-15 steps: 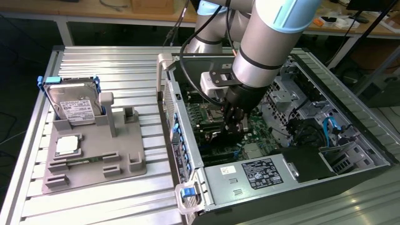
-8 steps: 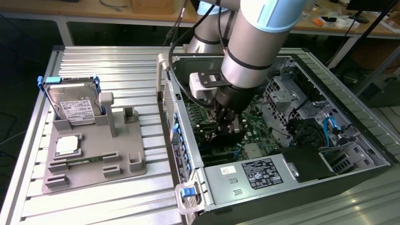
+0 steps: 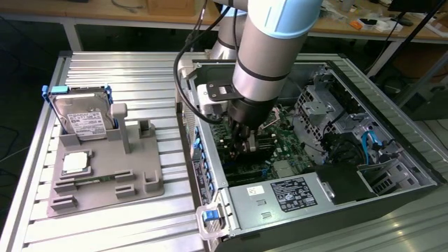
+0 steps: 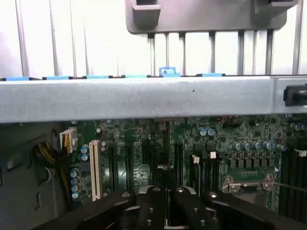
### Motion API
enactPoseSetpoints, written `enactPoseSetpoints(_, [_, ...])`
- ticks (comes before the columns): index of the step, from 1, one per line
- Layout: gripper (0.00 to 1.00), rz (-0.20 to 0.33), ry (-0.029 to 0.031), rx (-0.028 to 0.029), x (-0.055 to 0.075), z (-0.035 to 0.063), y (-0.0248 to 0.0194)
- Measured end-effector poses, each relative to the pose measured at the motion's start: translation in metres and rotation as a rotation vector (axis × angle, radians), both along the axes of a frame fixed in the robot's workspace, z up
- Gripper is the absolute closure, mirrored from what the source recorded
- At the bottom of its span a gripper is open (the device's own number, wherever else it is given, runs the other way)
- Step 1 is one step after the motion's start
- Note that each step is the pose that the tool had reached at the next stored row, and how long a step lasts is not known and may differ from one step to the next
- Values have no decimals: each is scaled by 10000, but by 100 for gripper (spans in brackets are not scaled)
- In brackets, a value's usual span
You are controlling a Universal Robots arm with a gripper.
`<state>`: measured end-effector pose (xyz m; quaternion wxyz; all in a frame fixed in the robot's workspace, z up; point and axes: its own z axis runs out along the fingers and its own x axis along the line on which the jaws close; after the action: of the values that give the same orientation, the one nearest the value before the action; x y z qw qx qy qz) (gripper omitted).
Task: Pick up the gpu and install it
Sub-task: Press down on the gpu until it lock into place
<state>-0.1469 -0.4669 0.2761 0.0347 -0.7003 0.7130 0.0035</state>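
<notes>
Arm reached down into the open computer case [image 3: 392, 157], which lay on its side on the ribbed metal table [image 3: 112, 68]. Gripper [image 3: 246, 143] sat low over the green motherboard [image 3: 280, 142], fingers close together. In the exterior view the dark fingertips showed low over the board near the expansion slots, but I could not tell whether the gripper was clamped on anything there.

In the wrist view the black fingers [image 4: 153, 211] came close together, the motherboard [image 4: 240, 143] beyond them and a white slot [image 4: 94, 167] off to one side. The case wall [image 4: 144, 98] crossed that view as a pale grey band.

On the exterior view's left, well apart from the case, a grey parts holder [image 3: 105, 178] rested on the table. A hard drive [image 3: 85, 122] with a white label and blue frame stood propped in it, and a square silver processor chip [image 3: 75, 164] lay flat just below the drive.
</notes>
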Motion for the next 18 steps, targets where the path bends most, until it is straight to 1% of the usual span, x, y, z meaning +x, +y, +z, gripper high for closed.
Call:
enactPoseSetpoints(2, [89,1,5,-8,-5,-21,-1])
enactPoseSetpoints(11, [89,0,2,-1,-5,-29,0])
enactPoseSetpoints(15, [89,1,9,-13,-8,-78,-2])
enactPoseSetpoints(18, [89,0,1,0,-8,-89,0])
